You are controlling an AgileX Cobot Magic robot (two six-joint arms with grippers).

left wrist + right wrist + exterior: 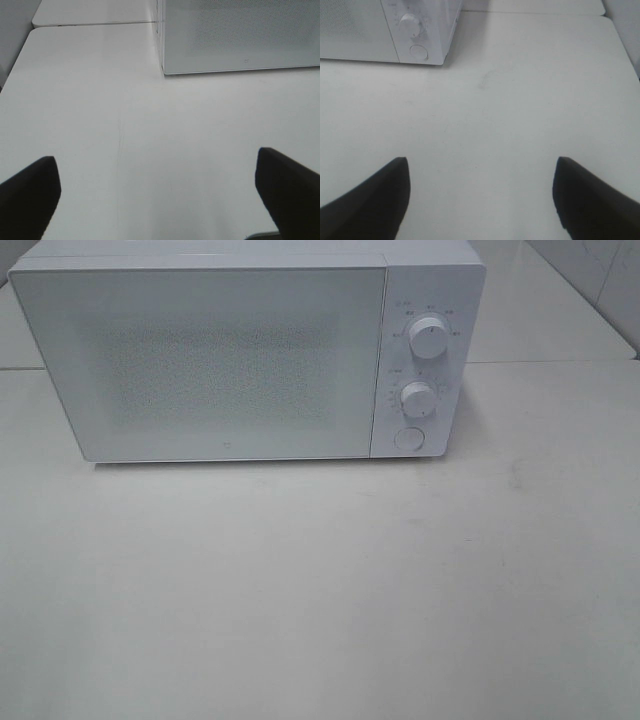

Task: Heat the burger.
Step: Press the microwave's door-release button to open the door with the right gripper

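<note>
The burger is out of view in every frame. A white microwave (240,355) stands at the back of the white table with its door shut; its two knobs (428,337) and a round button (408,437) sit on its right panel. Neither arm shows in the exterior high view. My left gripper (157,187) hangs open over bare table, short of the microwave's front left corner (164,70). My right gripper (481,192) is open too, over bare table to the right of the microwave's panel (415,35). Nothing lies between either pair of fingers.
The table (320,590) stretches white in front of the microwave. A seam between table tops runs behind it (550,362). A tiled wall rises at the far right (610,280).
</note>
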